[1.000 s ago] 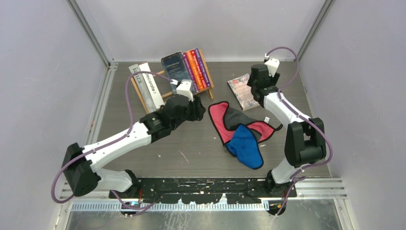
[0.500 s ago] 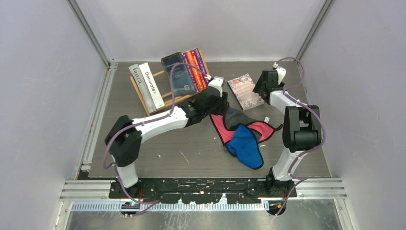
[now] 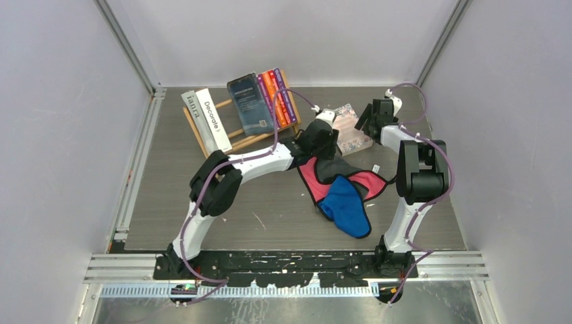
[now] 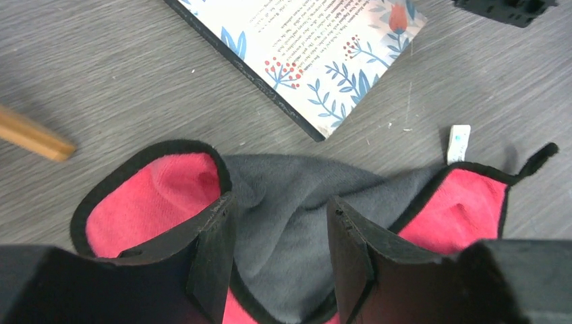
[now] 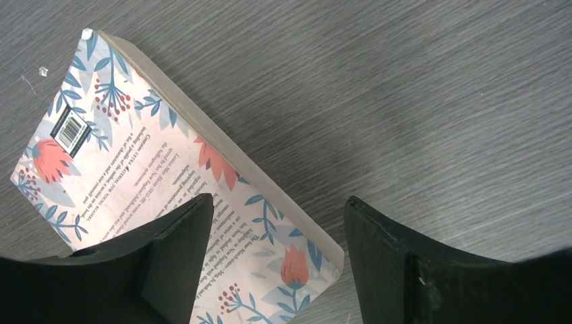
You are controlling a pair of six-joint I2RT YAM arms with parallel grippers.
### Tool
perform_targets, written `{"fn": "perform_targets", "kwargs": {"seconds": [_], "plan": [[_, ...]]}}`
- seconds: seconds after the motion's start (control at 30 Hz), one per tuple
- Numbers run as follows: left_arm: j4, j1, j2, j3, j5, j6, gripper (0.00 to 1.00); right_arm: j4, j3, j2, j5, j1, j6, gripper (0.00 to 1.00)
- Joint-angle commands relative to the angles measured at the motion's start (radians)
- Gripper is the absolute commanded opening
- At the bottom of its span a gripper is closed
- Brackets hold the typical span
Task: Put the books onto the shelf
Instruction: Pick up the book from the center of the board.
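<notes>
The pink floral paperback (image 5: 121, 135) lies flat on the matte wood-grain counter (image 3: 162, 202) at the far right. Its printed back cover faces up and a cream page block runs along one long edge. Your right tool (image 5: 276, 206) stands wide open above it, gripping nothing, with one black finger over the cover and the other over bare counter beyond the page edge. Your left tool (image 4: 280, 209) is also open and holds nothing. It hovers over soft fleece, a black-trimmed red cloth (image 4: 155, 209) and a grey cloth (image 4: 297, 196), with a strip of counter between them and the book's corner. The slatted light-wood shelf (image 3: 251, 140) stands left of the paperback.
</notes>
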Motion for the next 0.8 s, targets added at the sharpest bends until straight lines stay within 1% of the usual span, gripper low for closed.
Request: {"fn": "perform_targets", "kwargs": {"seconds": [0.0, 0.2, 0.43, 0.63, 0.77], "plan": [[-0.001, 0.018, 0.060, 0.104, 0.029, -0.011, 0.52, 0.064, 0.024, -0.004, -0.030, -0.016, 0.027, 0.76], [-0.024, 0.045, 0.133, 0.205, 0.033, -0.025, 0.53, 0.032, 0.028, -0.006, -0.052, -0.020, 0.036, 0.76], [-0.068, 0.071, 0.209, 0.314, 0.037, -0.040, 0.54, -0.059, 0.047, -0.009, -0.081, -0.019, 0.082, 0.76], [-0.111, 0.080, 0.287, 0.423, 0.051, -0.048, 0.54, -0.069, 0.067, 0.021, -0.140, -0.019, 0.100, 0.77], [-0.137, 0.085, 0.331, 0.490, 0.061, -0.058, 0.54, -0.087, 0.068, 0.025, -0.145, -0.019, 0.108, 0.77]]}}
